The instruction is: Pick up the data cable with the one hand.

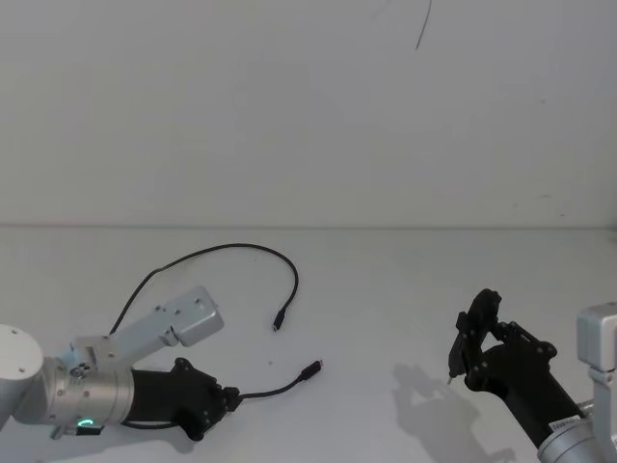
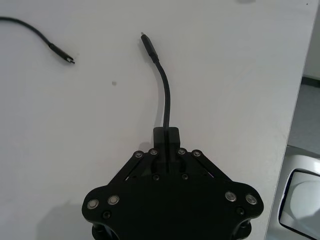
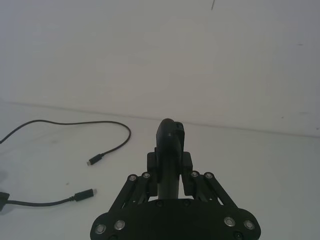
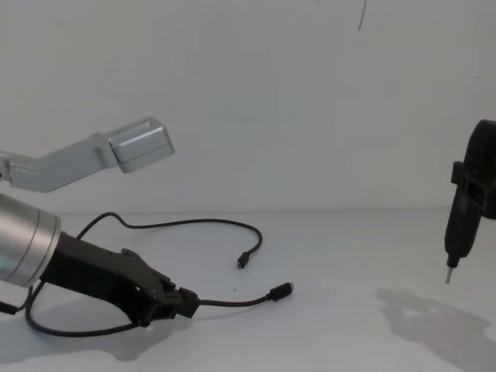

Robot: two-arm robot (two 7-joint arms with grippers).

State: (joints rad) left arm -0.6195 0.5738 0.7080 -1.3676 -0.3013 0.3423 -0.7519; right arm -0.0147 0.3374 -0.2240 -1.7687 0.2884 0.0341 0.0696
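The data cable point(image 1: 241, 247) is a thin black cord lying in a loop on the white table. My left gripper point(image 1: 229, 397), the one hand with the silver wrist and green ring light, sits low at the front left, shut on the cable a short way behind one plug point(image 1: 312, 367). In the left wrist view the cord point(image 2: 165, 95) runs straight out from between the closed fingers of the gripper point(image 2: 166, 132). The other plug point(image 1: 277, 323) lies free on the table. My right gripper point(image 1: 472, 340) hovers at the front right.
The right gripper point(image 3: 170, 161) is shut on a slim black upright tool point(image 4: 465, 209) with a thin metal tip, held above the table. A plain white wall point(image 1: 308, 106) stands behind. The table's edge point(image 2: 295, 125) runs close beside the left gripper.
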